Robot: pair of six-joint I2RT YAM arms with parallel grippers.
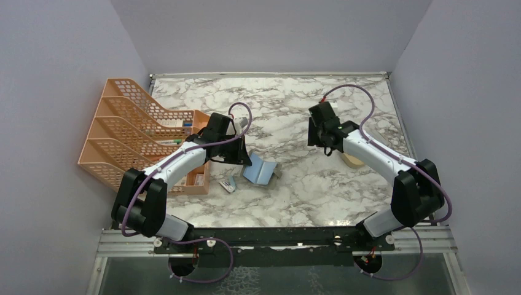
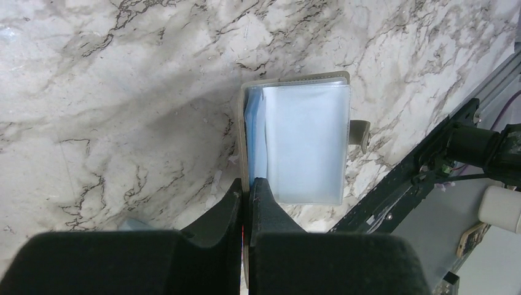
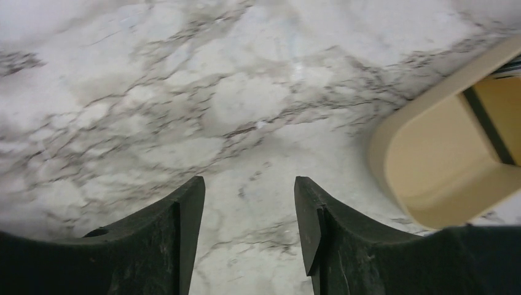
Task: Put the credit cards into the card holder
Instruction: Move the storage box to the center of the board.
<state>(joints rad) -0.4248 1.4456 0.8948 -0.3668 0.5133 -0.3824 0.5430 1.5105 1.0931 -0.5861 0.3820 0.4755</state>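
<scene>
The card holder [image 1: 260, 171] is held open above the marble just right of my left gripper [image 1: 244, 158]. In the left wrist view the holder [image 2: 304, 144] shows its light blue inside, clear pockets and a snap tab [image 2: 360, 134]. My left gripper [image 2: 247, 184] is shut on the holder's grey cover edge. My right gripper [image 1: 321, 140] is open and empty over bare marble, also shown in the right wrist view [image 3: 249, 184]. A tan-gold card [image 3: 502, 104] with a dark stripe lies in the tan tray [image 3: 430, 166] to its right.
An orange mesh file rack [image 1: 132, 132] stands at the left, close behind my left arm. The tan tray [image 1: 353, 161] sits under my right forearm. A small bluish-white flat item [image 1: 229, 184] lies near the rack's front corner.
</scene>
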